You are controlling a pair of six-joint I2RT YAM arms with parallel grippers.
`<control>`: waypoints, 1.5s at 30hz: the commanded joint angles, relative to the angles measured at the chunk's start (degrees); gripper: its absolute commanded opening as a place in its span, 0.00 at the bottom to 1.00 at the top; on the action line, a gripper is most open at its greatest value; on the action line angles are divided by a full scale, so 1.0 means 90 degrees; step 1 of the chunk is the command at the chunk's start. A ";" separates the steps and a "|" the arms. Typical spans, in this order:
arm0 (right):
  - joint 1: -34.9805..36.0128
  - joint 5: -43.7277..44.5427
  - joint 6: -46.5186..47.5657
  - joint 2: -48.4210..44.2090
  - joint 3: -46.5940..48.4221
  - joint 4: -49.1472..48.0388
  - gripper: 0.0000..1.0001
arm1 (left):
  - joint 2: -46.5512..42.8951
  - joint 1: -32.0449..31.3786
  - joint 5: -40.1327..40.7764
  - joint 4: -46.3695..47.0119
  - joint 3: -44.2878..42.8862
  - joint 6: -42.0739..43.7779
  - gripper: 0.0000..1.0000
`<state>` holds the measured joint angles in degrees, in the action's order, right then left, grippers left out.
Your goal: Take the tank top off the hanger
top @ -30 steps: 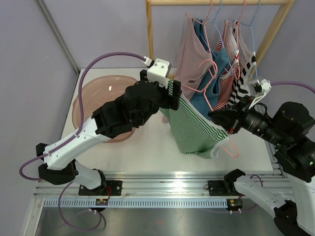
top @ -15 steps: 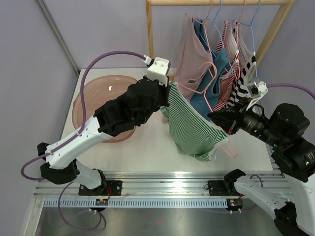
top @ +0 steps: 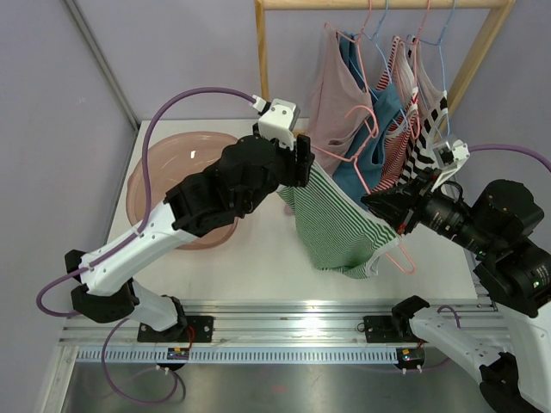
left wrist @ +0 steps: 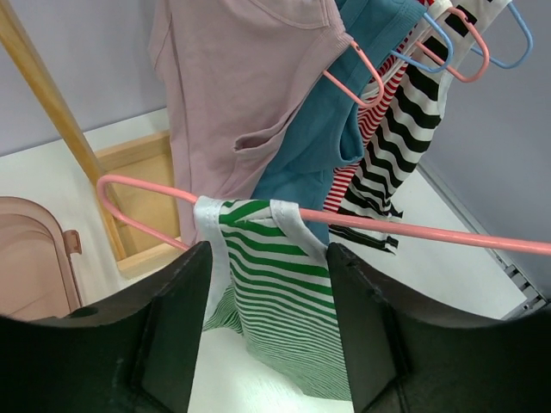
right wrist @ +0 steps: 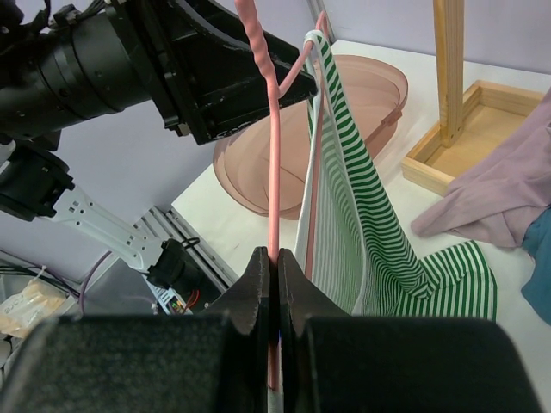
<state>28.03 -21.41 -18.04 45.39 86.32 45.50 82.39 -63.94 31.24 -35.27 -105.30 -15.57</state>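
- Hanging on the light wooden clothes rack at the far side of the white table are several other tops on hangers, none of them touched by either arm.
- A translucent pink round plastic basin is seen on the left of the table, partly hidden under the left arm.
- The green-and-white striped tank top is held off the rack, in the air between the two arms, with its hem drooping toward the tabletop.
- The garment is not yet freed: in the left wrist view a strap is looped over the bar of the pink wire hanger.
- The hanger wire is pinched between the closed fingers of the right gripper.
- The left gripper is set with its jaws apart on either side of that strap, and nothing is gripped by it.
- By judgement, the hanger is already off the rack. What is left is for the strap to be pinched, drawn off the hanger's end, and the other side slipped free.
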 commanded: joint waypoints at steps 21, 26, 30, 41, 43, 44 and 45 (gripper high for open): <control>0.0030 0.0446 0.0422 -0.0208 -0.0294 -0.0104 0.00 | -0.0160 0.0268 0.0981 -0.0104 -0.0068 -0.0222 0.00; 0.0030 -0.0082 0.0637 -0.0696 -0.0674 -0.0191 0.00 | -0.0316 0.0736 0.1284 -0.0368 0.0098 -0.0476 0.00; 0.0030 -0.0549 0.0911 -0.1185 -0.0851 -0.0114 0.00 | -0.0550 0.1147 0.1284 -0.0505 0.0361 -0.0856 0.00; 0.0030 -0.1294 0.0922 -0.2230 -0.1720 -0.1206 0.00 | -0.0765 0.1480 0.0105 -0.0439 0.0702 -0.1229 0.00; 0.0030 -0.1108 0.0872 -0.2240 -0.1837 -0.1392 0.00 | -0.0921 0.1489 -0.0588 -0.0213 0.0966 -0.1316 0.00; 0.0030 -0.1088 0.0872 -0.2250 -0.1954 -0.1577 0.00 | -0.1077 0.1489 -0.0755 -0.0019 0.1189 -0.1355 0.00; 0.0030 -0.1001 0.0862 -0.2279 -0.2013 -0.1675 0.00 | -0.1146 0.1489 -0.0911 0.0041 0.1298 -0.1481 0.00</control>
<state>28.03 -29.10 -9.32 26.13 68.97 37.32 75.77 -52.80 24.80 -39.42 -96.40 -27.64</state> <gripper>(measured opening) 0.040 0.008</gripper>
